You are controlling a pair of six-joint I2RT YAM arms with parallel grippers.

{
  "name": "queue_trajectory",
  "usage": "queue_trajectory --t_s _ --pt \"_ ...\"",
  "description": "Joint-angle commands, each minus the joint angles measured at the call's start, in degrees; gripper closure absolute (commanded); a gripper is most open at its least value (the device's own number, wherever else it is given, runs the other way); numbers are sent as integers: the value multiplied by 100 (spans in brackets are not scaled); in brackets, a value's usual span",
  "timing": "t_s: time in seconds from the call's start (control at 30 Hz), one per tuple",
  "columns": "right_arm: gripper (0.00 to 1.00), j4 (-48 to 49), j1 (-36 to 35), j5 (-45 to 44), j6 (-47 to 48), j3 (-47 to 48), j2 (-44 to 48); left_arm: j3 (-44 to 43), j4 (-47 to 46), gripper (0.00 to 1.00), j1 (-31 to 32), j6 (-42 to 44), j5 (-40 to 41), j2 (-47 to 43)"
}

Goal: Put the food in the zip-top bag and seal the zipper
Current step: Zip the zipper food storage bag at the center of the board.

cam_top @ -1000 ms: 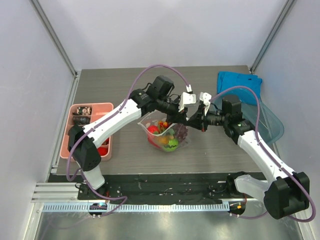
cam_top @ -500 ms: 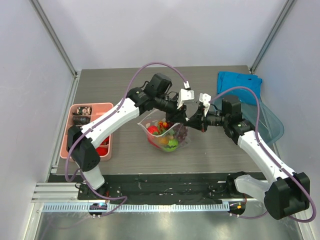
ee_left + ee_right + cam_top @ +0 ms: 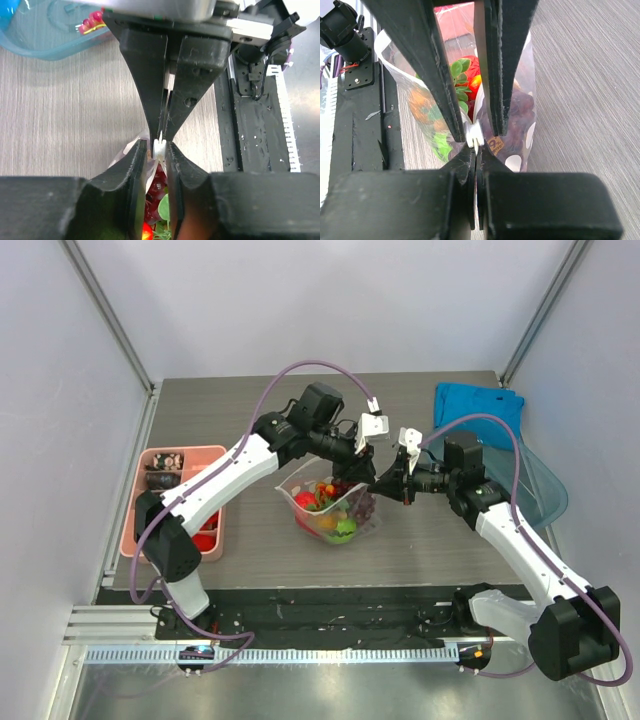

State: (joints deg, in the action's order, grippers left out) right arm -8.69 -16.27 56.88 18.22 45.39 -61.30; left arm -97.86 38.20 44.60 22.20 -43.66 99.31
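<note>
Although the bag (image 3: 335, 510) sits just where it did a second ago, at the middle of the overhead view with the food (image 3: 338, 524) inside it, the left arm has shifted. Its wrist has crept toward the upper left of the frame, while the right arm has hardly moved.

Both grippers meet at the bag's upper right corner. The left gripper (image 3: 159, 150) is closing on the zipper (image 3: 159, 147), its jaws still slightly open with the white strip between them. The right gripper (image 3: 474, 145) pinches the same strip from the opposite side, its jaws all but touching. In both wrist views the two pairs of fingers stand tip to tip over one spot on the strip.

Through the clear plastic show grapes (image 3: 517, 112), a red piece and green leaves, so the filling looks done. The bag's mouth toward the left of the overhead view appears to gape, so I judge the seal has only begun at this corner. The small drift of the left wrist reads as the start of a slide along the strip. With the right holding the corner, the left would need to make its pinch firm as it runs along the mouth.
</note>
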Motion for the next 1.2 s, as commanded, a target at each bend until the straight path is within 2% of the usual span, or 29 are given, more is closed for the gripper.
queue_trajectory --t_s 0.0,0.03,0.13,0.3,0.4,0.87,1.17 --pt "99 210 1 130 86 41 145 -294 -154 79 -21 -137 -178 19" --pt "99 201 -7 113 77 41 144 -286 -111 86 -21 -128 -187 27" --pt "99 201 1 60 59 32 171 -216 47 94 -30 39 -169 1" --pt "99 201 1 33 42 32 180 -84 381 96 -74 232 -134 -26" --pt "99 210 1 7 50 32 197 -75 522 100 -135 276 -108 -8" --pt "99 174 273 -98 59 -65 320 101 1471 100 -645 962 182 -324" --pt "99 78 695 -169 182 -223 461 400 1910 100 -1286 1269 428 -737"
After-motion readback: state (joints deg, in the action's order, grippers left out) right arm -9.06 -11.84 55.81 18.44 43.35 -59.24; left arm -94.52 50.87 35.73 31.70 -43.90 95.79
